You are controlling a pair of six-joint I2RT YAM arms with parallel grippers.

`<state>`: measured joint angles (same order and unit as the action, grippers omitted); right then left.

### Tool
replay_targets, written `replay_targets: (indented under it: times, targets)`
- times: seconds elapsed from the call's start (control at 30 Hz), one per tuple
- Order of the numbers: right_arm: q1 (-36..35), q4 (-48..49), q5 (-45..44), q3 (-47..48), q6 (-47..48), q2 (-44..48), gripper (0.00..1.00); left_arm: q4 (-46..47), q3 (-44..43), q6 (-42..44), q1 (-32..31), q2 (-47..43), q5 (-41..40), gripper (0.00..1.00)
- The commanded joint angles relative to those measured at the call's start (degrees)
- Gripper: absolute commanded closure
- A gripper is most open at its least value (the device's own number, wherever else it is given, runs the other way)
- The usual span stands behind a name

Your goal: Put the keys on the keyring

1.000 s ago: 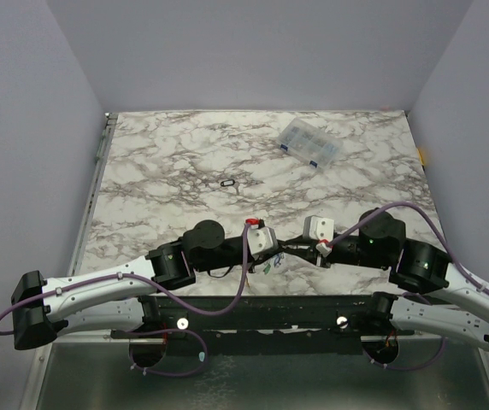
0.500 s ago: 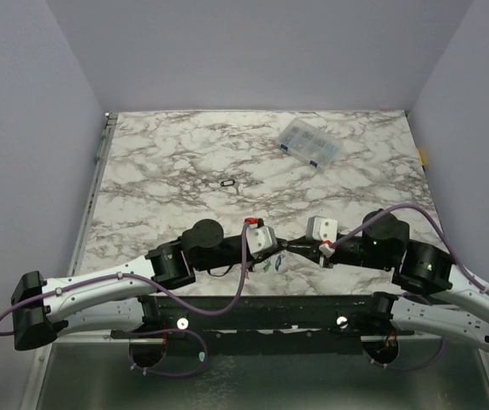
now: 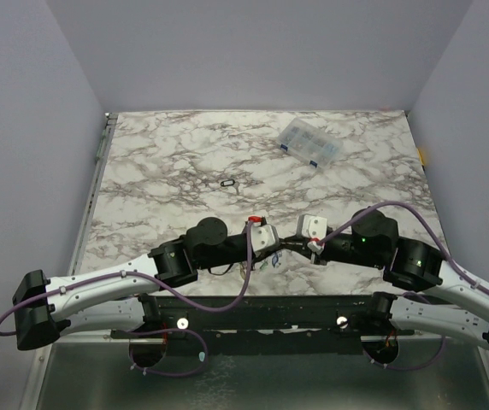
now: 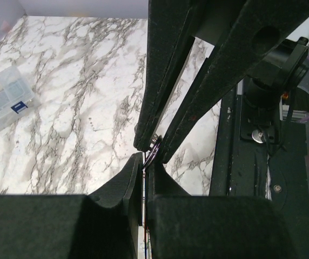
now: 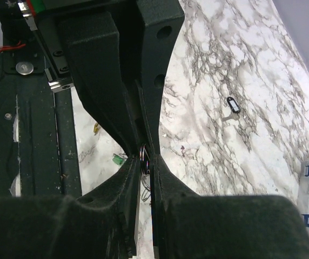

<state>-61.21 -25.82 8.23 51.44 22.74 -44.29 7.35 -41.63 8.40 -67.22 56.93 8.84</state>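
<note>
My two grippers meet tip to tip above the table's front middle. The left gripper (image 3: 279, 243) (image 4: 144, 163) is shut on the thin metal keyring (image 4: 153, 151), held edge-on between its fingers. The right gripper (image 3: 295, 245) (image 5: 146, 162) is closing on the same keyring (image 5: 148, 157) from the other side, its wire coils showing between the fingers. A green key (image 5: 118, 159) and a yellow key (image 5: 96, 128) hang below the pinch, seen as small coloured bits (image 3: 267, 265) from above. A black-rimmed oval key (image 3: 227, 183) (image 5: 233, 105) lies alone on the marble farther back.
A clear plastic compartment box (image 3: 309, 143) (image 4: 0, 100) sits at the back right of the marble table (image 3: 167, 162). The black mounting rail (image 3: 262, 312) runs along the near edge just under both grippers. Grey walls enclose the table.
The right arm has shifted left and slightly back, bringing its fingertips against the left gripper's tips at the keyring. The left gripper has barely moved.
</note>
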Motion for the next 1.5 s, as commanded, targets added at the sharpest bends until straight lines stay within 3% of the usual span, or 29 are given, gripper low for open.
replay_targets:
  times: [0.0, 0.1, 0.27, 0.33, 0.37, 0.57, 0.7, 1.13, 1.37, 1.47]
  targets:
    - [0.47, 2.58, -7.44, -0.79, 2.67, -1.69, 0.83, 3.26, -1.26, 0.09, -1.6, -0.46, 7.86, 1.0]
    - [0.45, 0.96, -7.92, -0.92, 3.13, -2.54, 0.84, 3.16, -1.26, 0.25, -1.6, -0.71, 7.74, 1.0]
    - [0.44, -0.81, -9.68, -1.11, 3.02, -3.32, 0.99, 2.96, -1.48, 0.56, -1.61, -1.07, 7.85, 1.0]
    - [0.42, -1.06, -9.74, -1.14, 2.94, -3.34, 0.99, 2.86, -1.37, 0.8, -1.6, -1.37, 7.77, 1.0]
    - [0.39, -0.95, -9.68, -1.2, 2.92, -3.15, 0.99, 2.85, -1.35, 1.0, -1.6, -1.44, 7.77, 0.97]
    - [0.43, 2.59, -9.2, -1.85, 2.62, 0.51, 0.99, 0.86, -1.3, 2.47, -1.6, -2.36, 7.68, 0.6]
    - [0.46, 5.14, -8.6, -2.0, 2.48, 2.67, 0.99, 0.43, -0.76, 3.17, -1.6, -3.07, 6.99, 0.49]
    - [0.48, 16.32, -1.97, -7.09, 1.65, 8.62, 0.99, 8.51, 1.16, -0.35, -1.59, -3.35, 1.29, 0.48]
    - [0.47, 38.48, -1.48, -17.37, -6.21, 12.95, 0.99, 13.54, 2.34, -4.16, -1.6, -3.48, -0.73, 0.49]
    - [0.41, 43.39, -2.73, -19.27, -7.01, 12.66, 0.99, 13.59, 2.55, -4.79, -1.68, -3.61, -3.3, 0.49]
